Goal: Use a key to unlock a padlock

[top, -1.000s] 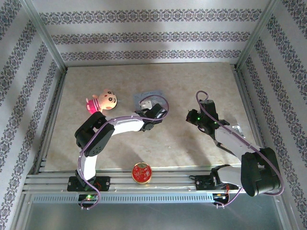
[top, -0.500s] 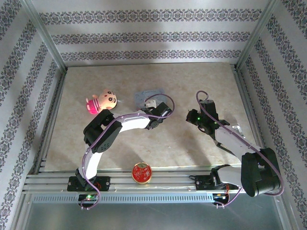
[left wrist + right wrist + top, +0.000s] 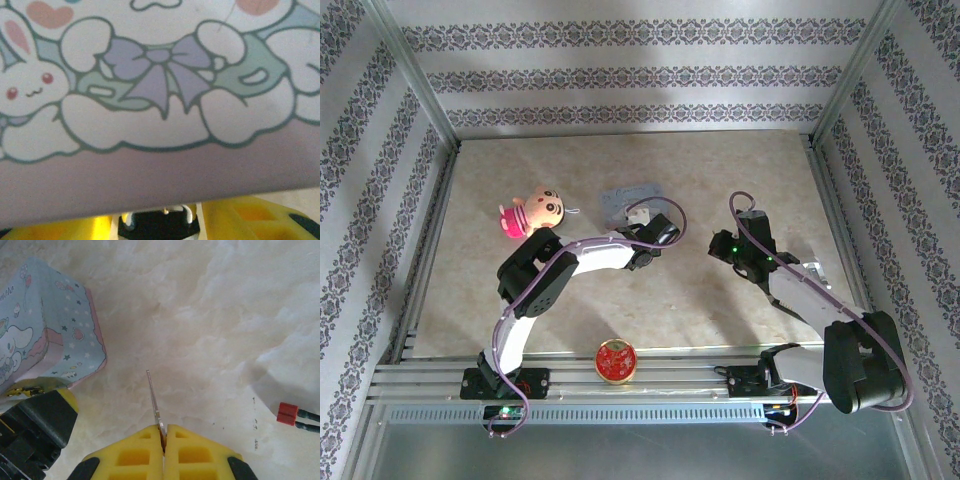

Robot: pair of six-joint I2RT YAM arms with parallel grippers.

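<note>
Step in hand: presenting the lock to the key; insertion not yet begun.

Right pincer [image 3: 163,430] clenched on the key [image 3: 154,395], thin blade sticking out toward 12 o'clock, free in the air above the desk [image 3: 215,315].

Left pincer [image 3: 642,220] is at the pastel cartoon-printed box [image 3: 50,330], which lies at 12 o'clock of that arm's wrist in the top view. Its yellow fingers [image 3: 250,220] stand apart under the box's near edge. Cannot tell whether they bear on it.

A small brass-coloured piece [image 3: 22,390] shows at the box's lower edge, at 9 o'clock of the key tip. Probably the padlock, but too small to confirm; keyhole not seen.

The key is well apart from that piece, with bare desk between.

Next move, as judged: the left side must fix the box or lock so it cannot slide. The right side must then swing the blade toward 9 o'clock and line it up with the keyway before pushing. Any tilt would jam the blade.
</note>
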